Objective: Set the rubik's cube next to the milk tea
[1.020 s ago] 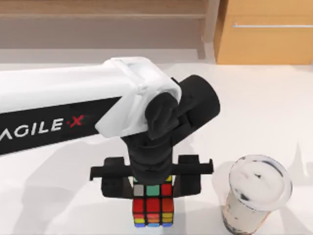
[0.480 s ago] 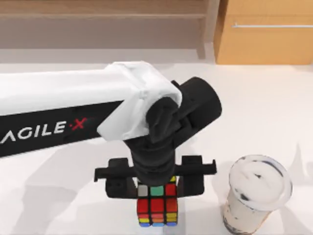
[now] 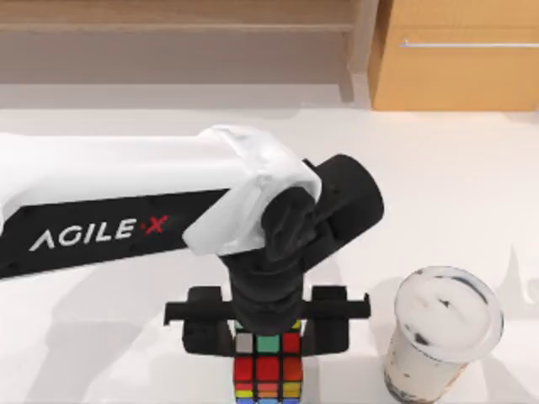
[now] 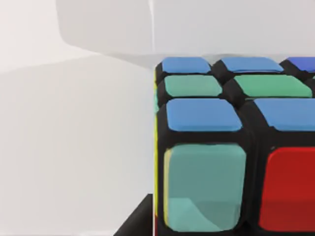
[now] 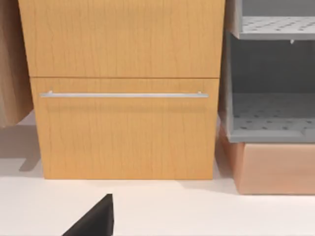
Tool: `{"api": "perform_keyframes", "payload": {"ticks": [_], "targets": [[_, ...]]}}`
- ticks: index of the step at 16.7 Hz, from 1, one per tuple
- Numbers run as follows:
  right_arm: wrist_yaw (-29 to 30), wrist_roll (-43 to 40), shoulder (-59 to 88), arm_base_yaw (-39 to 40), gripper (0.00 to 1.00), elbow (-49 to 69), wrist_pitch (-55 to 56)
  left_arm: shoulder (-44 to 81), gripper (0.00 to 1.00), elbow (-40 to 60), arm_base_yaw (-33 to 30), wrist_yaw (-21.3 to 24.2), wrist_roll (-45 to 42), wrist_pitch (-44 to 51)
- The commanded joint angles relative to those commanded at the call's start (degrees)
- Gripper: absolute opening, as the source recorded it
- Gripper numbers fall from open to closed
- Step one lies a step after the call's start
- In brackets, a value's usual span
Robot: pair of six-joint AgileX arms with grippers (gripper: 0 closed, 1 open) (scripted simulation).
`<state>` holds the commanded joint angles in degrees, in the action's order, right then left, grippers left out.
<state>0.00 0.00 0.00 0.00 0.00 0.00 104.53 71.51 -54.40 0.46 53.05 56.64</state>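
Observation:
The rubik's cube (image 3: 268,367) sits at the front edge of the top view, with my left gripper (image 3: 268,335) shut on it from above, one black finger (image 3: 206,333) on each side. Up close in the left wrist view, the rubik's cube (image 4: 231,162) shows blue, green and red squares above the white table. The milk tea (image 3: 445,330), a clear cup with a whitish domed lid, stands upright to the right of the cube with a gap between them. A black part of my right gripper (image 5: 93,221) shows in the right wrist view, parked facing the cabinets.
A wooden cabinet (image 3: 459,71) with a metal handle (image 5: 123,94) stands at the back right. Beside the cabinet is a grey perforated shelf unit (image 5: 270,98). A low wooden shelf (image 3: 168,34) runs along the back left. Bare white table (image 3: 455,194) lies behind the cup.
My left arm has shifted slightly right and toward the front edge, carrying the rubik's cube lower in the top view. The milk tea has not moved.

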Motion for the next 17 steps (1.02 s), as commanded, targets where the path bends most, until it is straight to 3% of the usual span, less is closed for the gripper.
{"api": "perform_keyframes", "payload": {"ticks": [13,17], "targets": [[0.0,0.0,0.0,0.0,1.00,0.0,0.0,0.0,0.98,0.0,0.0,0.0,0.0,0.0],[0.0,0.0,0.0,0.0,1.00,0.0,0.0,0.0,1.00,0.0,0.0,0.0,0.0,0.0]]}}
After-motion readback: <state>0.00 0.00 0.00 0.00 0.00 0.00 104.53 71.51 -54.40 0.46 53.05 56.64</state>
